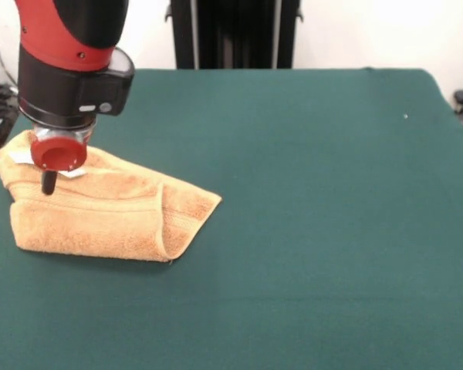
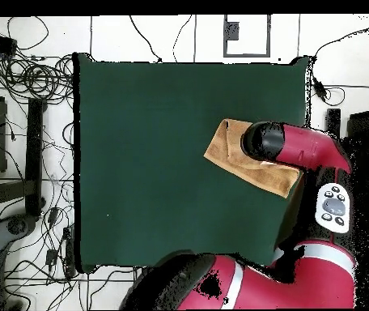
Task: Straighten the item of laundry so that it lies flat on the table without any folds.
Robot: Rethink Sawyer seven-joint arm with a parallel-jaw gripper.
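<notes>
The item of laundry [image 1: 108, 216] is an orange-tan towel lying folded over itself near the left edge of the dark green table [image 1: 309, 200]. One thick fold runs along its near side, and a flap doubles back at its right end. A small white tag [image 1: 19, 156] shows at its far left corner. My gripper [image 1: 49, 183] hangs under the red and black wrist and comes down onto the towel's far left part. From above, the towel [image 2: 232, 150] lies near the table's [image 2: 163, 162] right edge, with the arm's head [image 2: 265, 139] covering its middle and hiding the gripper.
Most of the green cover stretches to the right of the towel in the front view. A black stand [image 1: 235, 31] rises behind the table's far edge. From above, cables [image 2: 26, 81] lie on the floor along the table's left side.
</notes>
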